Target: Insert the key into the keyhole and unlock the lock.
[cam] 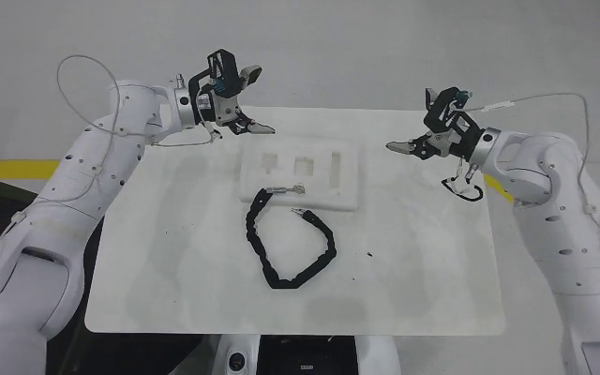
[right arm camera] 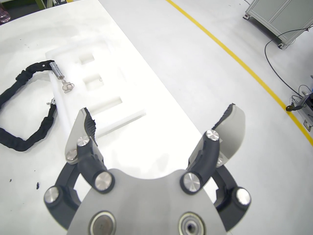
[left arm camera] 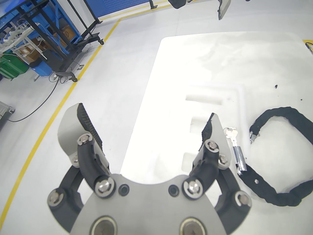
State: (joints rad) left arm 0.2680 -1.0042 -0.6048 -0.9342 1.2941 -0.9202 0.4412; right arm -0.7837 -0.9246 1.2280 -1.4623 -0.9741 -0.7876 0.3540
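Chain lock on white table, pale floor with yellow line

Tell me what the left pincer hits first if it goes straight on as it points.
Likely the right pincer, across the table; the open left pincer points towards it. Depth is unclear, so it might pass over it.

Bright, even light from overhead; shadows soft and faint.
The white table glares ahead of the left gripper's spread jaws. Beyond the right gripper's spread jaws the foam tray nearly merges with it, its recesses marked only by pale grey shade. The yellow floor line bows outward beside the jaws.
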